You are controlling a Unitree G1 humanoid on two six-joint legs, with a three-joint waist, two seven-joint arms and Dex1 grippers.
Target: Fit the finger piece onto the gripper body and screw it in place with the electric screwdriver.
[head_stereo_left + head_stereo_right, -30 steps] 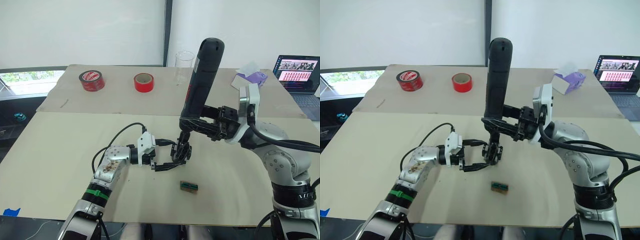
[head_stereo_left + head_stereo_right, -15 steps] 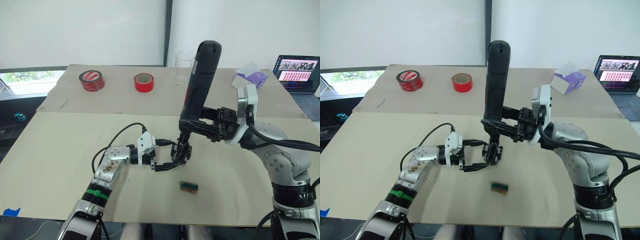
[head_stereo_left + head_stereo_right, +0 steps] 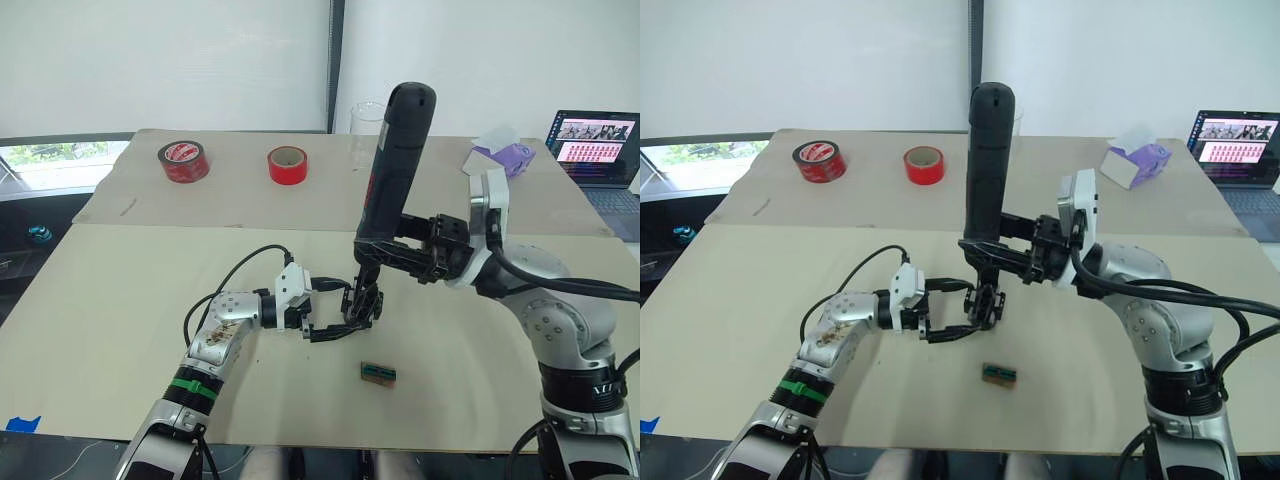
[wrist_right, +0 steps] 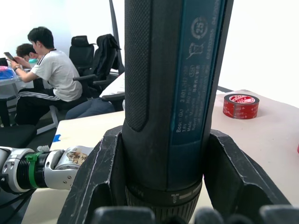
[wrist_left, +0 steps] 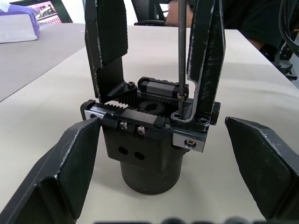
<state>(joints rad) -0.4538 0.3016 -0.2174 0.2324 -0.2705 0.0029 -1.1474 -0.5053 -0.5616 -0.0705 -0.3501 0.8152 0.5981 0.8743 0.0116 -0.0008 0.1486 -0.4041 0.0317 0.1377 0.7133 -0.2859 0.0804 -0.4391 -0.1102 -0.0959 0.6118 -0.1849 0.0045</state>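
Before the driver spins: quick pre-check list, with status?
1. Right gripper clamped on the electric screwdriver: ok, fingers press both sides in the right wrist view.
2. Bit seated on the screw: ok, the tip meets a screw head at the finger piece base.
3. Driver upright: roughly ok, slight lean.
4. Gripper body standing on the table: ok.
5. Left gripper bracing the body: not ok, fingers open either side, not touching.
6. Screw depth: cannot tell.
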